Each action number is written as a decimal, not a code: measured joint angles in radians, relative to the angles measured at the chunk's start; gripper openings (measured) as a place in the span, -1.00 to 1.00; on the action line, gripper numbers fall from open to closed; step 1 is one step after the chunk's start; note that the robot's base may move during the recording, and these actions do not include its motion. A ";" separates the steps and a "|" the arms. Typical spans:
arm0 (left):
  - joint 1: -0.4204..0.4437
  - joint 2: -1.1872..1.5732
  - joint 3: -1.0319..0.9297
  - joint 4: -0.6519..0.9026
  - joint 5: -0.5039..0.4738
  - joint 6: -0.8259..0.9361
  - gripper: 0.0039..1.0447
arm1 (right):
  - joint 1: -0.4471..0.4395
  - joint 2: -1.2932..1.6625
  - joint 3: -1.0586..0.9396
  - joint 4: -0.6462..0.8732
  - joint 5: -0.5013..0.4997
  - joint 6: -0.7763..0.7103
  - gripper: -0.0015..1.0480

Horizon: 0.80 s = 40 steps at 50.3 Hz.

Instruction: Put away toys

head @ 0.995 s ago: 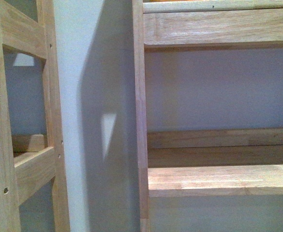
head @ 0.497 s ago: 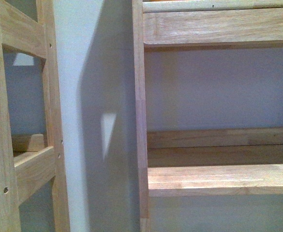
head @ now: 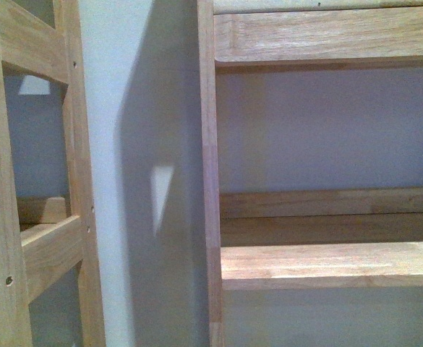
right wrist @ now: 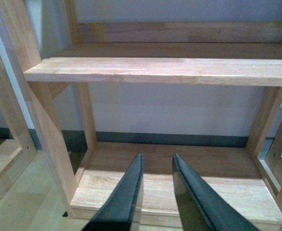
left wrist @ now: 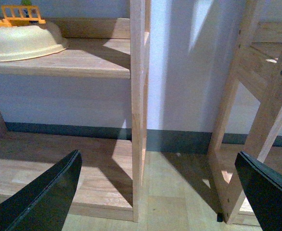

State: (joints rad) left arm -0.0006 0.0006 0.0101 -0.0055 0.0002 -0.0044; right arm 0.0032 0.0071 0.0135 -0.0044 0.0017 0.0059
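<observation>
Toys show only in the left wrist view. My left gripper (left wrist: 157, 155) is open, its dark fingers (left wrist: 49, 192) wide apart over the floor, facing the upright post (left wrist: 138, 110) of a wooden shelf unit. My right gripper (right wrist: 157, 155) is partly open with nothing between its fingers (right wrist: 126, 192). It points at the bottom board (right wrist: 179, 187) of a wooden shelf unit, below a bare shelf (right wrist: 165, 70). Neither gripper appears in the front view, which is filled by wooden shelves (head: 327, 264) close up.
A cream bowl (left wrist: 22, 43) sits on a shelf (left wrist: 78, 60) in the left wrist view, with an orange fence-shaped piece (left wrist: 21, 13) behind it. A second wooden frame (left wrist: 256, 110) stands beside that unit, with a narrow strip of floor (left wrist: 174, 192) and white wall (head: 139, 173) between.
In the front view the shelves have drifted slightly upward in the picture. No gripper shows in the earlier frames.
</observation>
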 joint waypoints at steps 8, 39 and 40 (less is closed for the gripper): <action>0.000 0.000 0.000 0.000 0.000 0.000 0.89 | 0.000 0.000 0.000 0.000 0.000 0.000 -0.05; 0.000 0.000 0.000 0.000 0.000 0.000 0.89 | 0.000 0.000 0.000 0.000 0.000 -0.001 0.99; 0.000 0.000 0.000 0.000 0.000 0.000 0.89 | 0.000 0.000 0.000 0.000 0.000 -0.001 0.99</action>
State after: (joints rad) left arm -0.0006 0.0006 0.0101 -0.0055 0.0002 -0.0044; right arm 0.0032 0.0067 0.0135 -0.0044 0.0021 0.0048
